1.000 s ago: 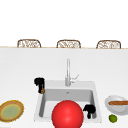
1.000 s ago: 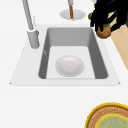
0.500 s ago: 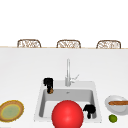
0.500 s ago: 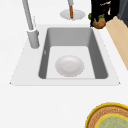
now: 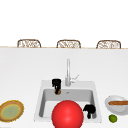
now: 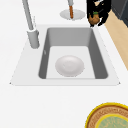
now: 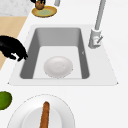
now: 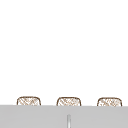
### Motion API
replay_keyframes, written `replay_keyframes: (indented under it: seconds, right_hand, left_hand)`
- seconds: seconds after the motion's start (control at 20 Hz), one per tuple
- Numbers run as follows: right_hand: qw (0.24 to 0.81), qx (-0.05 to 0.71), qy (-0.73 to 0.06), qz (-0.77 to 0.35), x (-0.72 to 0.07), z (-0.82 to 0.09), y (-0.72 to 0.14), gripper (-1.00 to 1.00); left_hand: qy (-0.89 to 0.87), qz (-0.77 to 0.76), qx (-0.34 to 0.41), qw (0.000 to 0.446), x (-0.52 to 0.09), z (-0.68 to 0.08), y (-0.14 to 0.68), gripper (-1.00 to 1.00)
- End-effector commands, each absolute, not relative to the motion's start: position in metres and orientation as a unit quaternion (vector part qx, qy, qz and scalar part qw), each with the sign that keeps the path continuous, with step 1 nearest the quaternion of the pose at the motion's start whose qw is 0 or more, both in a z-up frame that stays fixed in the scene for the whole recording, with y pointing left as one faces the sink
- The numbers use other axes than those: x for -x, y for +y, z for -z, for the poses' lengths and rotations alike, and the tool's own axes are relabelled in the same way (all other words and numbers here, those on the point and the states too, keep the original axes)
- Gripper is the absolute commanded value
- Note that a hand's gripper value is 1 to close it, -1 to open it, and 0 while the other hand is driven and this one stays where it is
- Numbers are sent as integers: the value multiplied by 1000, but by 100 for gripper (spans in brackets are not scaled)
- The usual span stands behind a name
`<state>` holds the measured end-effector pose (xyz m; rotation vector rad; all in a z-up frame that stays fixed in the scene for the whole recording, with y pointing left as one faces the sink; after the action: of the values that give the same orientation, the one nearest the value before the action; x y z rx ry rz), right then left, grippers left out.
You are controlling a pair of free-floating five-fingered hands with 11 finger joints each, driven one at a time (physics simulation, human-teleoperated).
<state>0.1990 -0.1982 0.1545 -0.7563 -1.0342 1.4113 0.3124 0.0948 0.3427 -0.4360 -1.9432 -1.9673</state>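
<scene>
Left hand (image 5: 56, 83) w/ round brown fruit (image 5: 58, 92) moved right.

The two hands (image 5: 56, 84) (image 5: 89, 110) were black. The left one held a small brown ball (image 5: 58, 92). The sink (image 5: 40, 100) was grey with a white bowl (image 6: 69, 65) inside. A big ball (image 5: 67, 114) was red. The far left plate (image 5: 11, 110) was yellow and green. The lime (image 5: 113, 118) was green.

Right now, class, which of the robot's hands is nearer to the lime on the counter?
Right. The right hand hovers over the sink's front right corner, just left of the lime. The left hand is near the faucet, farther away.
</scene>
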Motion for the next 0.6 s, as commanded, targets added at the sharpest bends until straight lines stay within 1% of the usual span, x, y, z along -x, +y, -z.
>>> replay_keyframes:
  seconds: [0.0, 0.25, 0.55]
  right_hand:
    - [579, 323, -442, -604, -199, -155, -198, 0]
    - [579, 323, -442, -604, -199, -155, -198, 0]
    - [579, 323, -442, -604, -199, -155, -198, 0]
  left_hand:
    - [-680, 696, 139, 185, -317, -321, 74, 100]
    - [-685, 690, 144, 184, -315, -282, 53, 100]
    - [-693, 687, 133, 173, -315, -233, 40, 100]
